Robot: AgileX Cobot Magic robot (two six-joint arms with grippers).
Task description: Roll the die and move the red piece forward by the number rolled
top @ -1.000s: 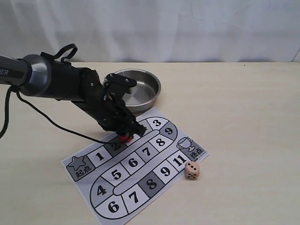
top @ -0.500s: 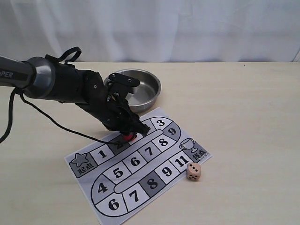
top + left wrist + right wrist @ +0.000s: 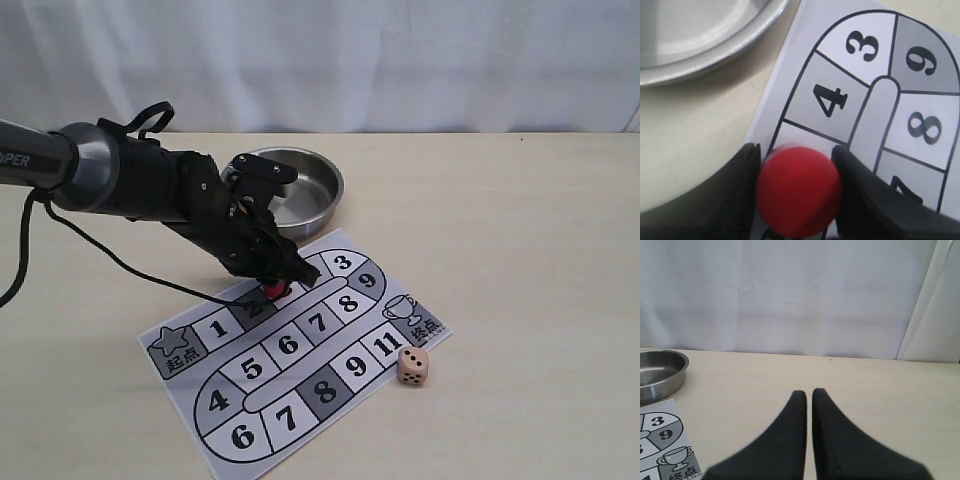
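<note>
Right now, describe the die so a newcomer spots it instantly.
Find the printed game board on the table. Just off its trophy-marked corner, beside square 11, sits the die: the only cube, pale wood-coloured with black pips; the red piece is a cylinder.

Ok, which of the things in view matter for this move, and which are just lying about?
In the job:
- red piece, gripped between the left gripper's fingers
- die, on the table beside the board
- numbered board

Lying about:
- steel bowl, probably not needed now
- right gripper, shut, holding nothing
</note>
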